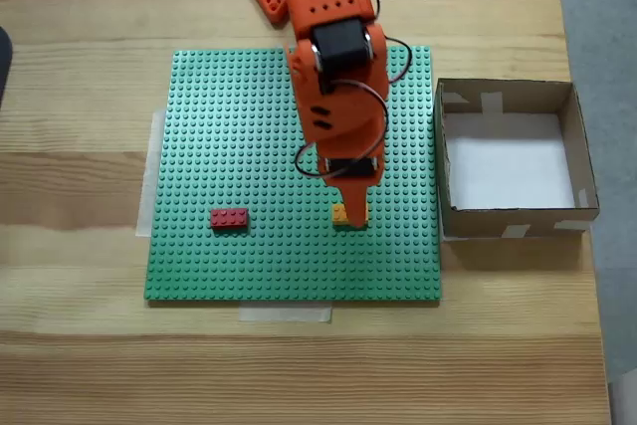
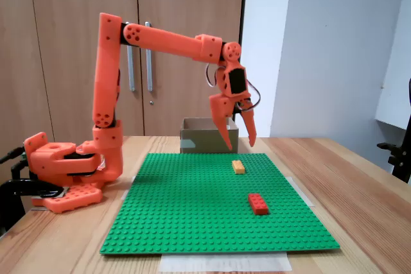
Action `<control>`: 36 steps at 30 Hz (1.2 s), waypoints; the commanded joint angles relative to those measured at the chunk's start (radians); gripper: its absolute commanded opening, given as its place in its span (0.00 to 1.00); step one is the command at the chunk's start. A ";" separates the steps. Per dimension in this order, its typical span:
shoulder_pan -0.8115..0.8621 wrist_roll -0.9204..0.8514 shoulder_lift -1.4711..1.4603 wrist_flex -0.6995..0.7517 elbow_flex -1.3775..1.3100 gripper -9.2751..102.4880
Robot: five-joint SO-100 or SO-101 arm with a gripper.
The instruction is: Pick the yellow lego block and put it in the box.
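Two lego bricks sit on the green baseplate [image 2: 212, 216], and I take this plate as the landmark for all places. Going from near to far in the side fixed view, the red brick [image 2: 259, 203] comes first, on the near right part of the plate. The yellow lego block [image 2: 238, 167] lies farther back on the plate, well apart from the red one, with its studs up.

Above the block hangs the gripper [image 2: 239, 141] of the orange arm. Its two fingers are spread apart and point down, and their tips do not touch the block. In the fixed view from above, the gripper [image 1: 350, 208] covers part of the yellow block [image 1: 341, 214], so it seems lined up over it.

Behind the far edge of the plate stands the box [image 2: 192, 138], brown cardboard, open at the top. In the view from above its white bottom shows, and the box [image 1: 508, 221] stands just beside the plate's right edge.

I judge the block to be light, hard and stiff, with smooth plastic sides that can slip. It may be pressed onto the studs of the plate; I cannot tell this. The best hold is probably across its two long sides, near the middle, with the fingers going low.
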 commanded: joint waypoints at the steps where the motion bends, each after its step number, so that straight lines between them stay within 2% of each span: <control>1: 0.011 0.006 -0.006 -0.014 -0.028 0.28; 28: 0.035 -0.026 -0.140 -0.126 0.032 0.28; 36: 0.035 -0.025 -0.150 -0.118 0.032 0.28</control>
